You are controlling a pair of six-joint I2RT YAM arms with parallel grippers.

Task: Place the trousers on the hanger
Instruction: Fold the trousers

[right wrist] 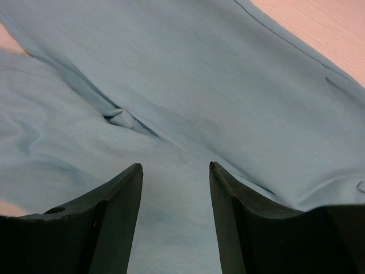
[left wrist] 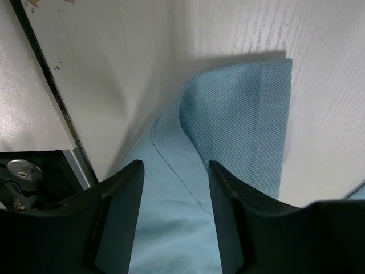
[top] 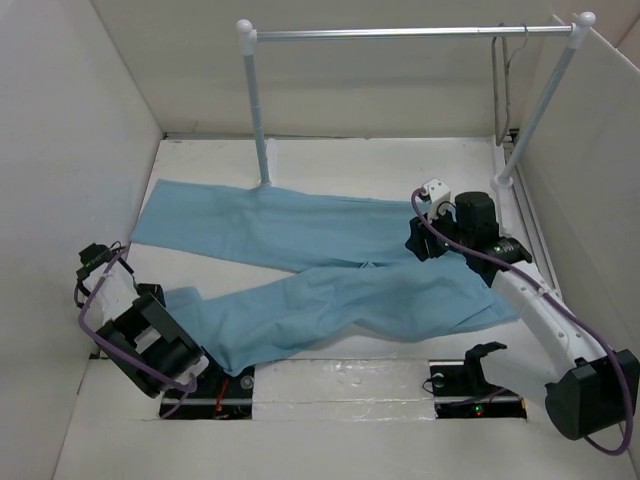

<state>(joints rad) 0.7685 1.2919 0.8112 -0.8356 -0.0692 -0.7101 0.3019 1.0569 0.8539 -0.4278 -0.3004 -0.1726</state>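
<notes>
Over at the left edge, about 8 to 9 o'clock, we have the left gripper [left wrist: 174, 171]. Its fingers [left wrist: 122, 211] stand apart with nothing clamped, poised over the folded-back hem of the near trouser leg. Whether they touch the cloth, we cannot tell.

Moving in, the trousers [top: 330, 270] lie flat across the middle of the table [top: 380, 165]. The waist is out towards 4 o'clock. One leg runs to the near left at 8 o'clock, the other fans away towards 10 o'clock.

Over at 3 o'clock we find the right gripper [right wrist: 174, 171], nose down at the trousers by the far corner of the waist. Its claw is spread wide too and holds nothing. In the wrist view we see blue cloth filling the gap, with a small pucker of fabric just ahead of the fingertips.

At the far end, around 12 to 1 o'clock, the white rail [top: 410, 33] spans its two posts. The hanger [top: 503, 90] dangles from the rail's right end, well apart from the trousers.
</notes>
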